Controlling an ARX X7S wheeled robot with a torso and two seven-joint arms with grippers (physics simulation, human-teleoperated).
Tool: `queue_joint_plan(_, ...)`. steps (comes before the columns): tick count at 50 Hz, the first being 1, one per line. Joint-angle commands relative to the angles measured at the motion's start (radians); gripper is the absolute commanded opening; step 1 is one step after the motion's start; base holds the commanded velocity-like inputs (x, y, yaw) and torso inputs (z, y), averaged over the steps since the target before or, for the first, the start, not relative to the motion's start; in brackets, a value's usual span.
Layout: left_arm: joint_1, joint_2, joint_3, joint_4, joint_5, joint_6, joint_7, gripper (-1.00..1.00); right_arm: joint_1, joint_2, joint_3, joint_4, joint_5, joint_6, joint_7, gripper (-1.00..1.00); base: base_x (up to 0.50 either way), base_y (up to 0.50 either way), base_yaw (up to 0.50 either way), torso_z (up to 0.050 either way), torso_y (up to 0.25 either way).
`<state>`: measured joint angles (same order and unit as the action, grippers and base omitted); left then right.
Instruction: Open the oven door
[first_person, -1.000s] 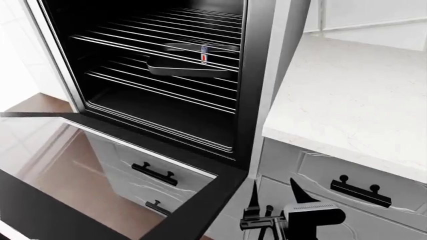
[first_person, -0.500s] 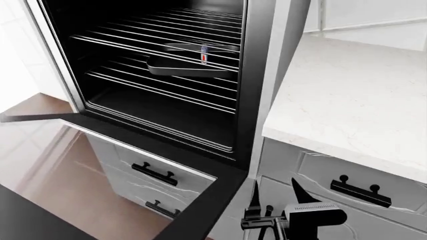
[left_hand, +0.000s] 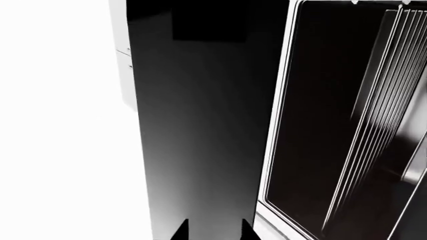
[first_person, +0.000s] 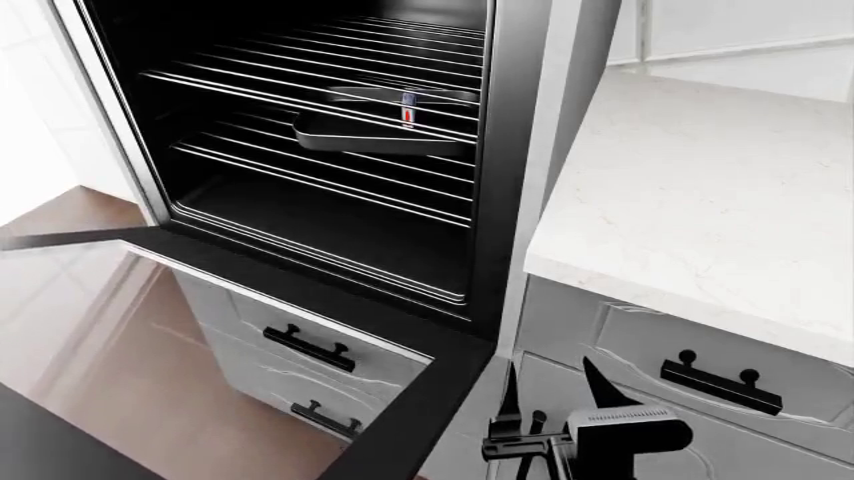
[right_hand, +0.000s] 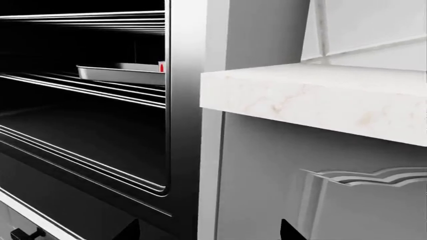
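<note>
White marble countertop (first_person: 707, 200) over white cabinet drawers (first_person: 694, 400) with black handles (first_person: 721, 385), brown floor (first_person: 80, 215) beyond.

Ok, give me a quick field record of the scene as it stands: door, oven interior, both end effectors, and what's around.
oven door: swung down, open, glass panel lying about flat below the cavity
oven cavity: exposed, wire racks visible
on rack: a metal tray
right end effector: open, empty, in front of the cabinet beside the door, touching nothing
left end effector: only fingertips in view, apart, nothing between them
drawers: closed, black handles
countertop: pale marble, beside the oven
</note>
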<state>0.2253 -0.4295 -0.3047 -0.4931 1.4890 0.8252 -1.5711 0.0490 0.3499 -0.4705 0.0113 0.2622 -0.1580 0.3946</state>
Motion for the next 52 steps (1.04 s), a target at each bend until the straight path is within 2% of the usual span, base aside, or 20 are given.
queue_joint_plan(1,-0.02,0.031,-0.028,-0.047,0.082,-0.018,0.0,-1.0,0.0,0.001,-0.001,0.001,0.0,-0.002,0.003,1.0,0.0,0.0,0.0,0.0,0.0)
queue_joint_plan(52,-0.044,0.062,-0.027,-0.156,0.082,-0.029,0.0,-1.0,-0.001,0.007,-0.008,0.002,-0.003,-0.01,0.017,1.0,0.0,0.0,0.0,0.0,0.0)
